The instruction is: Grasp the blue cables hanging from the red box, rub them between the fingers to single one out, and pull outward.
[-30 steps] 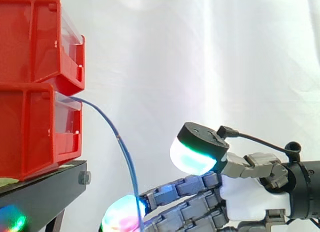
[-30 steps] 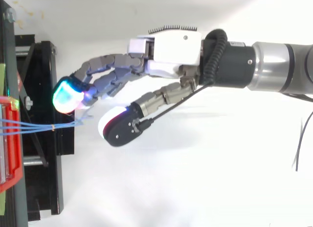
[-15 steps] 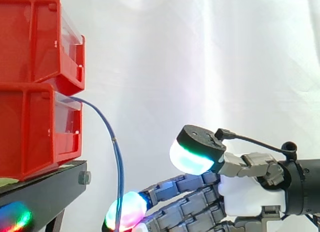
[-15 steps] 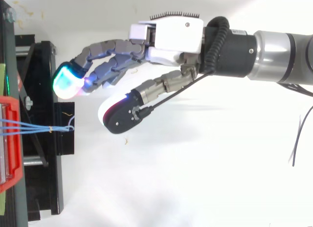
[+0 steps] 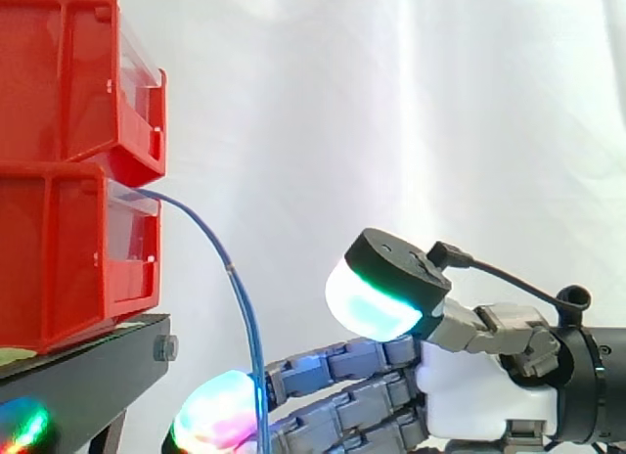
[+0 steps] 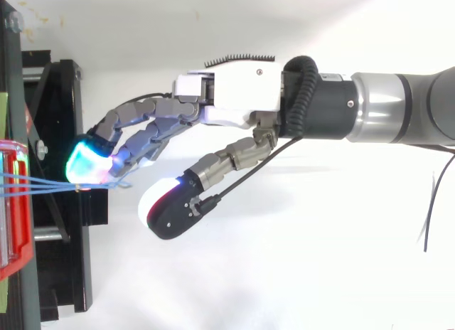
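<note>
Blue cables [image 5: 227,268] leave the front of the red box [image 5: 59,258], the lower of two stacked bins. They arc outward and down from it as a tight bundle. From above, they show as a few thin strands, slightly fanned at the red box and drawing together just short of the fingertips [image 6: 85,163].

The hand [image 5: 479,385] reaches toward the red box from the far side of the cables, lower than the box's floor. Its fingers are stretched out and only loosely bent. The lower part of the cables passes right against their glowing pads. The thumb [image 5: 372,305] is lifted well apart from the fingers, so nothing is pinched.

The red box sits on a black stand [image 5: 88,371], with a second red bin [image 5: 68,72] stacked directly on top of it. Behind the red box hangs a white curtain [image 5: 391,102].
</note>
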Motion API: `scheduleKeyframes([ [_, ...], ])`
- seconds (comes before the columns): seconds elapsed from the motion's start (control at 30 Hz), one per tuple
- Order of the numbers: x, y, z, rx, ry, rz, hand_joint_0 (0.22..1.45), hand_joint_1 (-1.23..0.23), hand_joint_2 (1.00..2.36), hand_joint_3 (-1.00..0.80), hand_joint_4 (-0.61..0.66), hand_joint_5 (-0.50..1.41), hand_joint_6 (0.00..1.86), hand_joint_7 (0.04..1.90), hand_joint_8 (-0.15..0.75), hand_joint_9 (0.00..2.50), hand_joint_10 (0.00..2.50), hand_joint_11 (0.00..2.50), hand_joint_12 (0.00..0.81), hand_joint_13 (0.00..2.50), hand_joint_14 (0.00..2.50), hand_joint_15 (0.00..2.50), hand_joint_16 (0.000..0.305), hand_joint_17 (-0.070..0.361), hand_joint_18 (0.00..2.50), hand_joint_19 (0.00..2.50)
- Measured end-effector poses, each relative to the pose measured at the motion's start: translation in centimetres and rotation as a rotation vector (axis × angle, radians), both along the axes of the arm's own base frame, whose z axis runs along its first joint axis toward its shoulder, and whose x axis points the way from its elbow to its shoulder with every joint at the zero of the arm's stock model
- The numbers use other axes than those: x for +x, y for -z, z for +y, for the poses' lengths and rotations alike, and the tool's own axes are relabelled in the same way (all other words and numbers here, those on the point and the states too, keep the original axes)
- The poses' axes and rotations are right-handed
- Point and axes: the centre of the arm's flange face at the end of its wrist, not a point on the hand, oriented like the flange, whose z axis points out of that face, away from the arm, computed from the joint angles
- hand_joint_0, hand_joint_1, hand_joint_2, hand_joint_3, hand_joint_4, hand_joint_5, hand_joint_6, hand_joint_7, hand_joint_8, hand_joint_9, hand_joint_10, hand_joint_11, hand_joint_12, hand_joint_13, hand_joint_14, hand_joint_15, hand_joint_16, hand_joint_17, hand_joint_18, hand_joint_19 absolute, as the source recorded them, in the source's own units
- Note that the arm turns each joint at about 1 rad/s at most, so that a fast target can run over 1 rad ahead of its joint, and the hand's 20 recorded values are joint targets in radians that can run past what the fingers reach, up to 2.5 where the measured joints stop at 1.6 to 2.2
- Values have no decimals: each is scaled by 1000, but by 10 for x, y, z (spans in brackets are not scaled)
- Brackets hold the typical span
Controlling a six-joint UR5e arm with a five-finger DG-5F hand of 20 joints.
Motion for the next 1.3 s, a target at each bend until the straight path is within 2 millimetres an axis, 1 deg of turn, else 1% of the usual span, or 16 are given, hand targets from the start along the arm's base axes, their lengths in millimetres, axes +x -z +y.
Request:
scheduleKeyframes([
  [0.13, 2, 0, 4, 7, -6, -17, 535, -704, 1000, -493, 341, -124, 503, 990, 221, 489, 5, 210, 352, 582, 11, 377, 45, 101, 519, 591],
  [0.23, 3, 0, 9, 8, -10, -20, 553, -707, 1002, -467, 324, -114, 503, 1069, 218, 506, 5, 223, 346, 581, 13, 373, 44, 98, 526, 595],
  [0.5, 5, 0, 18, 9, -24, -22, 574, -713, 1008, -390, 226, -100, 500, 1301, 221, 539, 6, 270, 342, 601, 12, 389, 43, 97, 540, 606],
  [0.57, 7, -4, 19, 9, -24, -27, 576, -713, 1008, -381, 220, -101, 504, 1323, 220, 541, 6, 278, 342, 603, 12, 389, 43, 96, 544, 614],
  [0.77, 16, -21, 18, 10, -31, -42, 582, -717, 1009, -358, 199, -119, 577, 1254, 221, 552, 6, 300, 341, 613, 12, 393, 43, 96, 553, 615],
  [0.9, 18, -29, 16, 8, -35, -29, 587, -723, 1010, -345, 194, -133, 642, 1187, 226, 566, 6, 314, 342, 619, 12, 397, 42, 95, 559, 614],
  [0.97, 19, -32, 16, 8, -36, -20, 589, -723, 1009, -337, 202, -137, 673, 1150, 225, 569, 7, 319, 342, 620, 12, 398, 42, 95, 560, 614],
  [1.3, 18, -35, 12, 11, -39, 0, 594, -720, 1009, -338, 208, -143, 690, 1122, 224, 578, 7, 329, 344, 628, 12, 406, 42, 95, 569, 612],
])
